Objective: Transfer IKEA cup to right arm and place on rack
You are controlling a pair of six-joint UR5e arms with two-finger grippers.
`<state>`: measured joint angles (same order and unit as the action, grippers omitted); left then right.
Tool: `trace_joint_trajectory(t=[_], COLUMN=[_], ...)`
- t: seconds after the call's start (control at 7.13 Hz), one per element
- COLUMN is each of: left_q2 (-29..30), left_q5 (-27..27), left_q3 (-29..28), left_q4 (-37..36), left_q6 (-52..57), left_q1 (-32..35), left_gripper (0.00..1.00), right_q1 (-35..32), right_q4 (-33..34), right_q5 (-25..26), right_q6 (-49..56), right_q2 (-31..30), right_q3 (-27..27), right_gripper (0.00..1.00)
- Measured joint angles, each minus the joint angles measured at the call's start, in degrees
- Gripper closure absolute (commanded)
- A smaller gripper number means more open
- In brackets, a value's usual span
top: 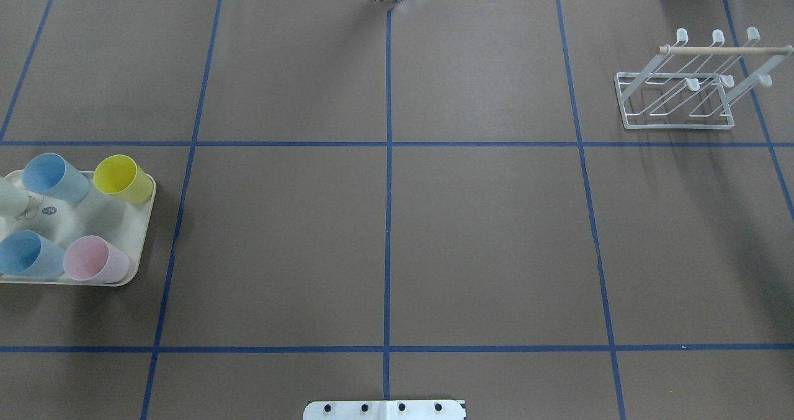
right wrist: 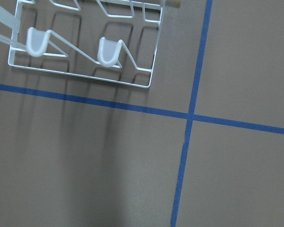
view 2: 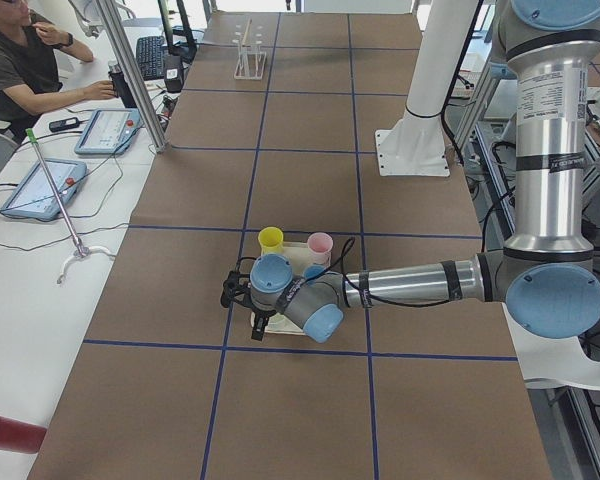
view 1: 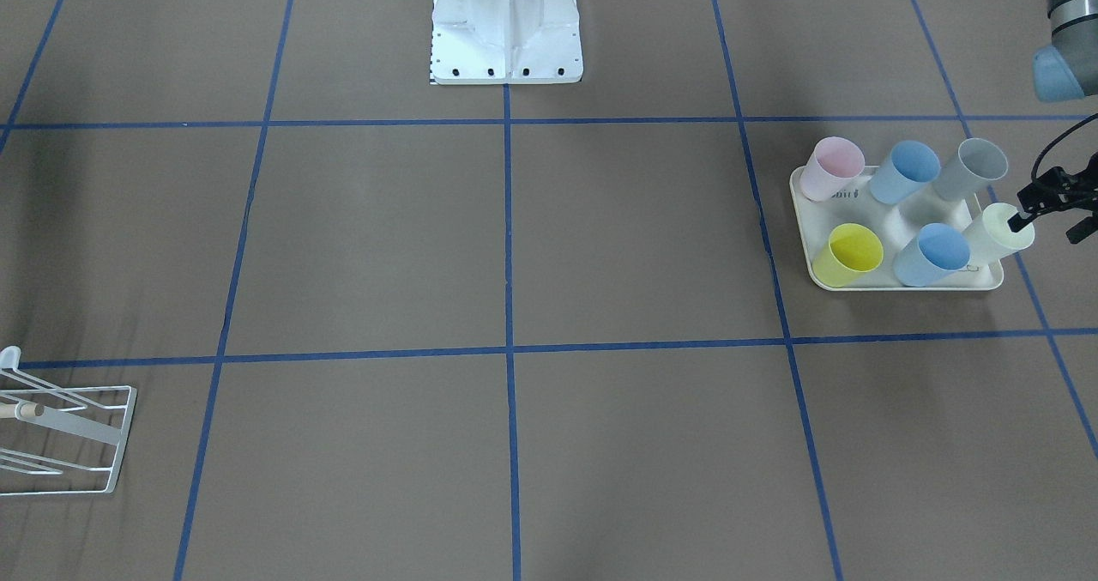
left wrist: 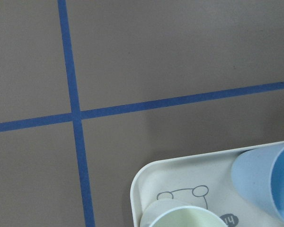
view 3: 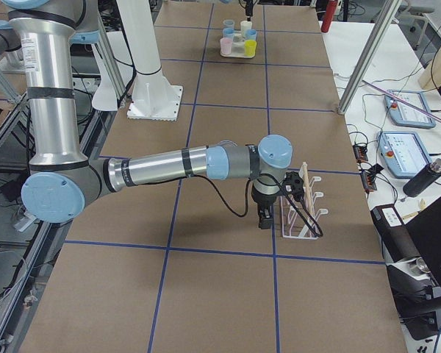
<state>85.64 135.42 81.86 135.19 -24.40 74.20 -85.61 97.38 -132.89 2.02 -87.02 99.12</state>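
My left gripper (view 1: 1023,212) is at the rim of the pale green cup (view 1: 1002,233), which stands upright at the outer corner of the tray (view 1: 909,286). The fingers have not closed yet. My right gripper (view 3: 265,218) hangs beside the rack (top: 726,50), far across the table, finger state indeterminate. The left arm is nearer the cup.

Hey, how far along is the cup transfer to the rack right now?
Nothing looks finished: no cup hangs on the rack, and all six cups sit on the tray. In hand: the left hand is at the pale green cup, at its rim; it does not grip yet. The right hand hovers beside the rack. Left to do: lifting the cup, handing it over and racking it.
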Motion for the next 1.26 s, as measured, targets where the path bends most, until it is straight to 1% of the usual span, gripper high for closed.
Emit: trace_joint_trajectory(t=[0.14,0.42,0.56,0.7,0.84,1.26], left_q2=[0.06,0.12,0.14,0.14,0.14,0.13], left_q5=[-0.04,-0.21,-0.38,-0.46,-0.51,-0.52], left_q3=[-0.60,-1.34,-1.40,-1.42,-1.44,-1.44], left_q4=[-0.03,-0.09,-0.09,-0.10,-0.10,-0.12], left_q6=[0.14,0.17,0.13,0.09,0.11,0.30], left_q1=[-0.05,-0.72,-1.51,-2.11,-2.40,-2.54], left_gripper=[0.23,0.23,0.38,0.79,1.00,1.00], right_q1=[0.00,-0.06,-0.07,-0.11,-0.20,-0.44], right_q4=[0.00,0.00,0.00,0.00,0.00,0.00], right_q5=[0.01,0.07,0.08,0.10,0.16,0.24], right_q6=[0.02,0.07,0.08,0.09,0.09,0.09], right_q2=[0.07,0.16,0.18,0.18,0.18,0.25], right_q3=[0.00,0.01,0.02,0.01,-0.03,-0.06], right_gripper=[0.00,0.00,0.00,0.00,0.00,0.00])
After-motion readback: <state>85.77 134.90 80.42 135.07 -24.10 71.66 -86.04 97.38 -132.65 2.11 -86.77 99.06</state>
